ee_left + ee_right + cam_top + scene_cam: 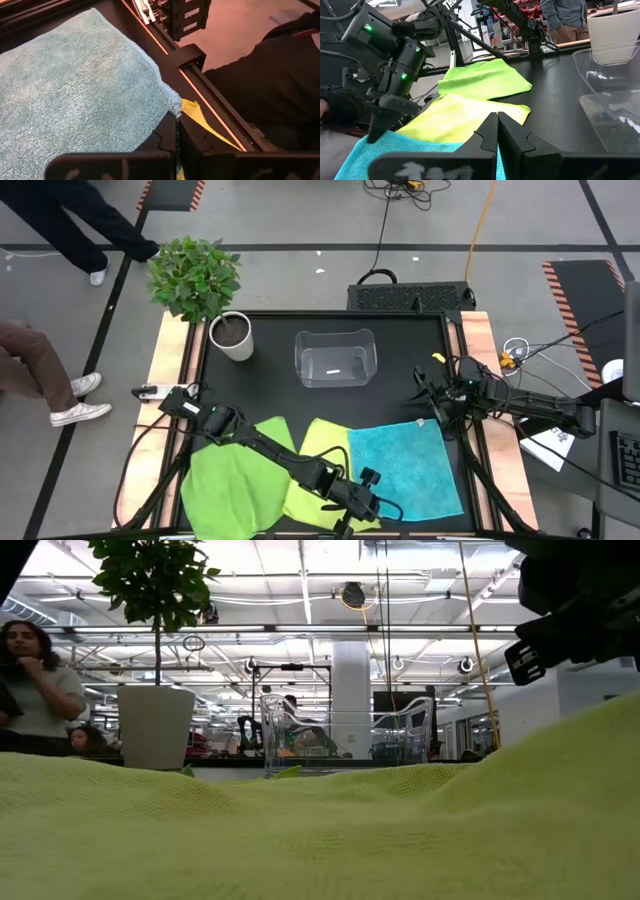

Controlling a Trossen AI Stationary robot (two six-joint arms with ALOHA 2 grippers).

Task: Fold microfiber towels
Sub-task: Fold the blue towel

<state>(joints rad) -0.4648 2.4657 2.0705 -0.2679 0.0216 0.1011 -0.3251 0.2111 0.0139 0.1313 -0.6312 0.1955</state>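
The three microfiber towels lie side by side along the near edge of the table (200, 350), all on the near side of the clear plastic bin (335, 358). The turquoise towel (405, 465) lies flat and spread, nearest the bin's right side. The pale yellow-green towel (318, 470) lies just beside it, partly tucked under its edge. The bright green towel (232, 475) lies farthest from the bin, rumpled and overlapping the yellow-green one.

The left gripper (362, 502) sits low at the near corner of the turquoise towel, farthest from the bin. In the left wrist view its fingers (167, 142) are pressed together; the towel corner (172, 102) lies at the tips, with a yellow edge showing beneath. The towel's corner is pinched between the fingers.

The right gripper (432, 402) waits above the turquoise towel's corner nearest the bin, on the right side. Its fingers (490, 132) are closed on nothing.

Judged step: taking hold of the turquoise towel's corners for the first fold toward the bin.

Procedure notes:
- Spread each gripper's fingers before descending on a corner.
- Pinch the turquoise layer only; the yellow-green towel beneath may come up with it.
- Take both corners on one edge, lift evenly, and lay that edge onto the opposite edge.
- Keep the lift low, so that the soft cloth does not sag or bunch.
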